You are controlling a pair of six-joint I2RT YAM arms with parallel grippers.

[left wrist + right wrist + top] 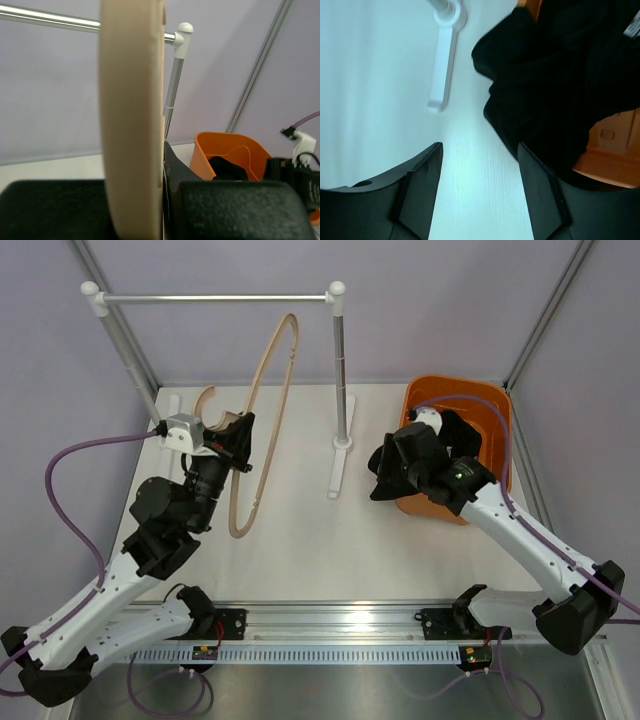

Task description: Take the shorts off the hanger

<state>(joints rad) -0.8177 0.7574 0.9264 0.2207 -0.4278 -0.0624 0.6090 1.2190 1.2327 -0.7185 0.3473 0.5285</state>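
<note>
The tan wooden hanger (283,370) is bare and stands on edge over the table's left half. My left gripper (240,440) is shut on its frame. In the left wrist view the hanger (132,125) fills the gap between the black fingers (240,210). The black shorts (555,75) lie in the orange basket (495,410) and spill over its left edge onto the table; they also show in the left wrist view (227,167). My right gripper (480,147) is open and empty over the shorts. In the top view my right gripper (385,472) covers most of the shorts.
The white-and-metal rail stand (215,298) spans the back's left half. Its right post (340,390) and white foot (442,75) stand between the hanger and the basket. Purple cables loop beside both arms. Grey walls close in the back and sides.
</note>
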